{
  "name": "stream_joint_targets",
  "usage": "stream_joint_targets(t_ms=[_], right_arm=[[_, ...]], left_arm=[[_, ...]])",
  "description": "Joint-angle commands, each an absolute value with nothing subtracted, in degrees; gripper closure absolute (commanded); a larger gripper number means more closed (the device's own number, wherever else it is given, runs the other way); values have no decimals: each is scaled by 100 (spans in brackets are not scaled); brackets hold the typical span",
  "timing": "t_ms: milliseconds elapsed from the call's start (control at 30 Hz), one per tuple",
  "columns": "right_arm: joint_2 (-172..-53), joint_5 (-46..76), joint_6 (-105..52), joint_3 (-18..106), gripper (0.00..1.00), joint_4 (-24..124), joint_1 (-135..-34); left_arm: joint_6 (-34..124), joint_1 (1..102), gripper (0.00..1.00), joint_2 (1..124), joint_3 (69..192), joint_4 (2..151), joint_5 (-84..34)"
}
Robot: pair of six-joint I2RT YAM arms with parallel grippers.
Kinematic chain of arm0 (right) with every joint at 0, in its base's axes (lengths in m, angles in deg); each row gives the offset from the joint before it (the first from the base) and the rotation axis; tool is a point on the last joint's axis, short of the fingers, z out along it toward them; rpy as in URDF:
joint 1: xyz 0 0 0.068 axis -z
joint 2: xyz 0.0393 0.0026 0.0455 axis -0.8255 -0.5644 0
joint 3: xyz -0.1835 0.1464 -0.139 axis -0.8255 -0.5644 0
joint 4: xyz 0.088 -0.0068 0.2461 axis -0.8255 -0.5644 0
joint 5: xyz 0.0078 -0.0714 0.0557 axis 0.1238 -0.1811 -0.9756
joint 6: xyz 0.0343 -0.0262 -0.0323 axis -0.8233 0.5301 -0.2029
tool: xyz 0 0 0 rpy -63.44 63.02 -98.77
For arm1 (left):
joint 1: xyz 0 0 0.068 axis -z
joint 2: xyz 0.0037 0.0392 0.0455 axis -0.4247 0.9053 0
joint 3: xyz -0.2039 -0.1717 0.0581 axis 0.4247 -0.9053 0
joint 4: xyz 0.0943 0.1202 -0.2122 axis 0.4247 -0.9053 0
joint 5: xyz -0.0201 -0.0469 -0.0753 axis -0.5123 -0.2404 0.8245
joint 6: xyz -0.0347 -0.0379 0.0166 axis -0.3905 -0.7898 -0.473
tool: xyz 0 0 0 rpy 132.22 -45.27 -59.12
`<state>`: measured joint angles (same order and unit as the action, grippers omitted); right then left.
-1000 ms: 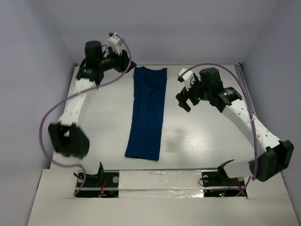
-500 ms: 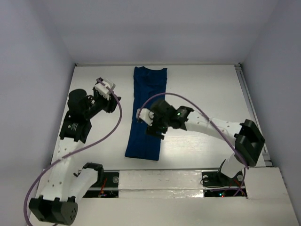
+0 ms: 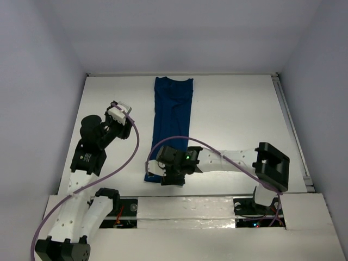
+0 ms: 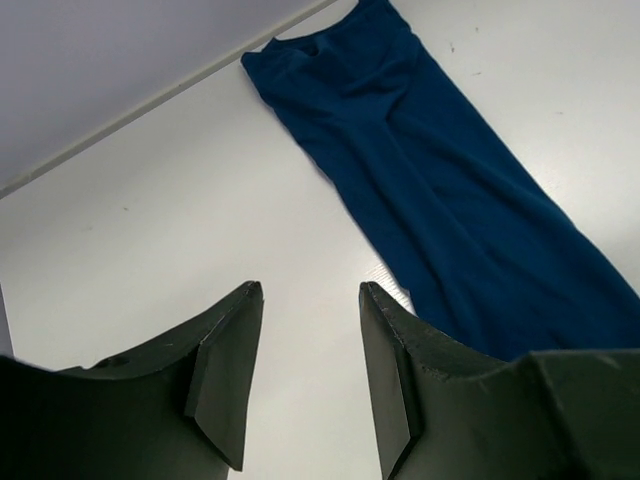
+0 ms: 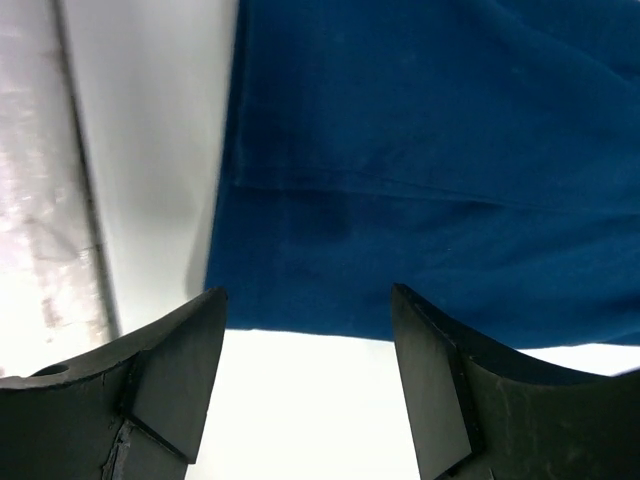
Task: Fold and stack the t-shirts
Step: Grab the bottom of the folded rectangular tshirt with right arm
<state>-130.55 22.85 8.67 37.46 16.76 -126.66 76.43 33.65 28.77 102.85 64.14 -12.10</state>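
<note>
A dark navy t-shirt [image 3: 173, 125] lies folded lengthwise into a narrow strip that runs from the far edge of the table toward the near edge; no print shows. My right gripper [image 3: 166, 176] hovers open over the strip's near end. In the right wrist view its open fingers frame the cloth's hem [image 5: 400, 200] and bare white table, with nothing between them [image 5: 308, 300]. My left gripper [image 3: 129, 120] is left of the strip's middle, apart from it. In the left wrist view it [image 4: 310, 300] stands open over bare table, with the t-shirt [image 4: 450, 200] to its right.
The white table [image 3: 234, 109] is boxed in by pale walls at the back and both sides. A taped ledge [image 3: 185, 205] runs along the near edge, close to the shirt's near end. Purple cables [image 3: 133, 152] loop from both arms.
The left arm has swung back from the shirt's far end to the left middle of the table. The right arm has crossed from the right side to the shirt's near end. The shirt has not moved.
</note>
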Motion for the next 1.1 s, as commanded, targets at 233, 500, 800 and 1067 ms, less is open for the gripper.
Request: stream_joint_targets(t_ms=[233,500,800,1067], right_arm=[[-13688,2667,870,4001,29,2259,-12946],[-13662,2552,879,4265,29,2075,-13122],[-13714,2341,888,4423,29,1952,-13175],[-14224,2280,888,4599,30,1978,-13236]], left_arm=[[7582,3331,59,2957,10200,6871,-1406],[7625,3331,59,3036,10173,6871,-1380],[7617,3331,59,3133,10147,6950,-1301],[7617,3331,59,3133,10129,6942,-1266]])
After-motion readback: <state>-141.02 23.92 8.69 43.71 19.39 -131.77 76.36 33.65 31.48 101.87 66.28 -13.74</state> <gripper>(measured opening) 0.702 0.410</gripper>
